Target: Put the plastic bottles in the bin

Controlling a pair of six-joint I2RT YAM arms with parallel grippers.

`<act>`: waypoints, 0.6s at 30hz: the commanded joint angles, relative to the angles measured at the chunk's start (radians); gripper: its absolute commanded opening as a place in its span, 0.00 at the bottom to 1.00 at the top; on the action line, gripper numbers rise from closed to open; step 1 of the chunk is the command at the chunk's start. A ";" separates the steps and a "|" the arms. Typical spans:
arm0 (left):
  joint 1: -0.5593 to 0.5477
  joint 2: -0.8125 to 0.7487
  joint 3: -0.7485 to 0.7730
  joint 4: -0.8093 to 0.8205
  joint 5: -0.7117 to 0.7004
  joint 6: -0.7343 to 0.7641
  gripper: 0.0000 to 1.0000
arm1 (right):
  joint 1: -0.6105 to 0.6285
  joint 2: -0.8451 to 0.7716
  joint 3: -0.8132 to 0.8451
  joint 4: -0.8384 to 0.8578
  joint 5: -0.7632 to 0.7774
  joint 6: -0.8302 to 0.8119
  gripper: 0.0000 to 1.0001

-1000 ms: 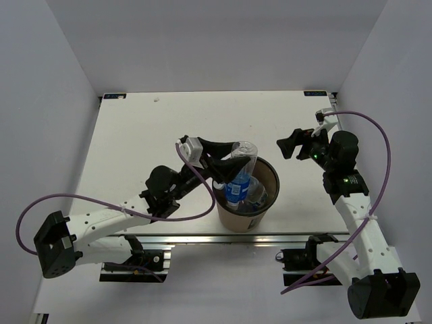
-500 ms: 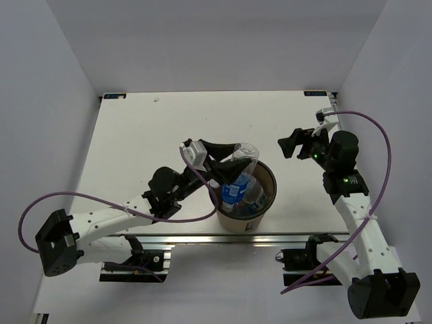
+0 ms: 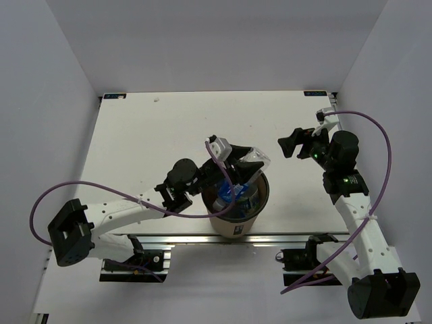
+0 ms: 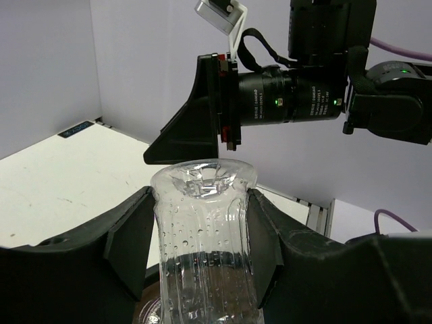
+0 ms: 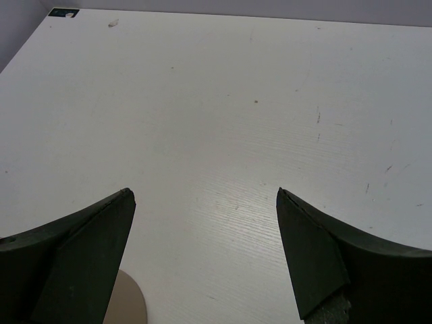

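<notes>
The bin (image 3: 233,228), a round brown tub near the table's front edge, already holds labelled plastic bottles (image 3: 226,194). The left gripper (image 3: 241,163) clamps the held bottle (image 4: 202,223) across its ribbed clear body. Its dimpled base is up and its neck points down into the bin's mouth, likely poised for release. Droplets bead its wall. Beyond, the right gripper (image 3: 291,144) hangs with jaws wide and empty over the matte white table (image 5: 236,101).

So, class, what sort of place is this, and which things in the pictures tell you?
Probably a robot lab test cell: plain walls enclose a white table, and a cabled left arm and right arm are bolted at its near edge.
</notes>
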 commanded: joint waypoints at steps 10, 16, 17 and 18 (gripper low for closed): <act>0.002 -0.024 0.001 -0.214 0.059 0.096 0.77 | -0.003 -0.005 0.006 0.051 0.005 -0.009 0.89; 0.002 -0.027 0.019 -0.224 0.051 0.096 0.98 | -0.003 -0.002 0.005 0.051 0.004 -0.009 0.89; 0.002 -0.026 0.025 -0.224 0.050 0.094 0.98 | -0.003 -0.002 0.006 0.050 0.004 -0.009 0.89; 0.002 -0.024 0.028 -0.227 0.048 0.093 0.98 | -0.003 -0.002 0.005 0.051 0.005 -0.009 0.89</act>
